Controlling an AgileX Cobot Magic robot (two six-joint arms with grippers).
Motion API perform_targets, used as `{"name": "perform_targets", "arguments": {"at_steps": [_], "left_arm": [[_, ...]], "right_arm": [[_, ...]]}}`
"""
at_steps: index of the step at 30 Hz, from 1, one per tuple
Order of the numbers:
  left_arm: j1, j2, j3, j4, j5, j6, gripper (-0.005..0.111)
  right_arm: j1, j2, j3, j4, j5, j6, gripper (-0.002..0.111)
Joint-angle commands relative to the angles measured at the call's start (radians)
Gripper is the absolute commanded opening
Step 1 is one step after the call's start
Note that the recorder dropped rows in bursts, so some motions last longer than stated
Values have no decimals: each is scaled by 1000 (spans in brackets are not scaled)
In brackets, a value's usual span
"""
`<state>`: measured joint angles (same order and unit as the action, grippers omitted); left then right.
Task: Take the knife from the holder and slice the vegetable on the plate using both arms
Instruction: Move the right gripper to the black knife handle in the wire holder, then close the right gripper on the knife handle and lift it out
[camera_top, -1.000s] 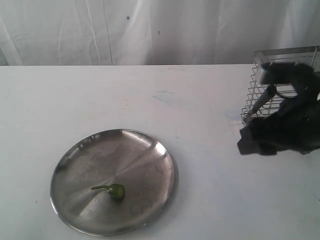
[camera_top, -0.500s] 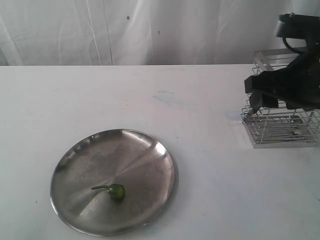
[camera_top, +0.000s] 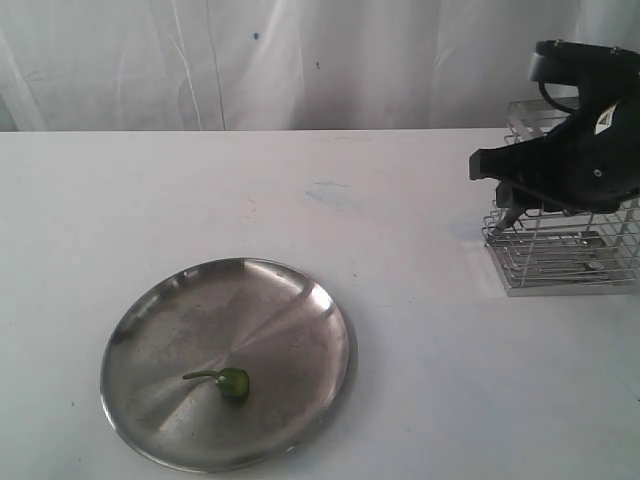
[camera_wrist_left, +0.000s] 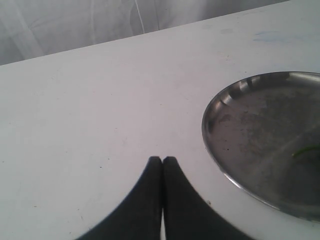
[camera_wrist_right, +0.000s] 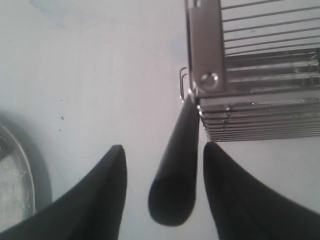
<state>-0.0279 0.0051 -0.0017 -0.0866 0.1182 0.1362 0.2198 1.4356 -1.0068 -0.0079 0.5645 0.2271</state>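
The knife's dark handle (camera_wrist_right: 175, 175) leans out of a corner of the chrome wire holder (camera_wrist_right: 260, 115); its blade is hidden inside. My right gripper (camera_wrist_right: 162, 147) is open, one finger on each side of the handle, not closed on it. In the exterior view the right arm (camera_top: 575, 150) covers the upper part of the holder (camera_top: 565, 260). A small green chili (camera_top: 230, 382) lies on the steel plate (camera_top: 200, 320) at the front left. My left gripper (camera_wrist_left: 162, 159) is shut and empty over bare table beside the plate (camera_wrist_left: 250, 130); the chili's stem (camera_wrist_left: 305, 150) shows at that view's edge.
A white cloth backdrop (camera_top: 300, 60) hangs behind the white table (camera_top: 400, 200). The holder stands near the table's right side, far from the plate. The left arm does not show in the exterior view.
The right arm rose from low in front of the holder to the holder's top, then shifted slightly left around the knife handle. Plate and chili have not moved.
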Motion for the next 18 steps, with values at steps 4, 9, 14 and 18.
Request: {"name": "perform_targets", "arguments": {"at_steps": [4, 9, 14, 18], "left_arm": [[-4, -5, 2, -9, -4, 0, 0], [-4, -5, 2, -9, -4, 0, 0], [-4, -5, 2, -9, -4, 0, 0], [-4, -5, 2, -9, -4, 0, 0]], "right_arm": [[1, 30, -10, -90, -28, 68, 43], [1, 30, -10, -98, -46, 68, 28], [1, 30, -10, -101, -59, 68, 14], [1, 30, -10, -118, -50, 65, 1]]}}
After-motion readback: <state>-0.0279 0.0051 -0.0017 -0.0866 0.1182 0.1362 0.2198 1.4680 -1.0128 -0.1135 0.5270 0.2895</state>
